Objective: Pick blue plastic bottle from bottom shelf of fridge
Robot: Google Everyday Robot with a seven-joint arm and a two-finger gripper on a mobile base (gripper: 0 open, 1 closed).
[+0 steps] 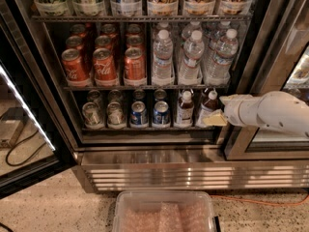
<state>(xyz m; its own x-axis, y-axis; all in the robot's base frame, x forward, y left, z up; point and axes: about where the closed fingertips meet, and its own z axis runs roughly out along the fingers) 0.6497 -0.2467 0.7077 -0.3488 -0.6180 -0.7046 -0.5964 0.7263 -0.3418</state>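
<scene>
Bottle [206, 108]: upright in the rightmost lane of the fridge's bottom level, at the front, with a white cap, dark contents and a pale label.
Fridge [159, 170]: door open; the ribbed steel base runs just below the bottom level.
Shelf [145, 128]: the lowest rack, holding cans [161, 112] on the left and middle and two small bottles on the right.
Arm [275, 112]: white, reaching in level from the right at shelf height.
Twin [185, 109]: a look-alike bottle one lane to the left, further from the gripper, so I take the right-hand one as the target.
Gripper [215, 119]: at the bottle's lower right, touching it or just beside it; it is open.
Key relation: the bottle lies just left of the gripper and a little higher, with its long axis vertical and the arm's approach horizontal, so a side grasp on the body looks right.
Risk: the twin is close on the left, and a push that way could tip it.
</scene>
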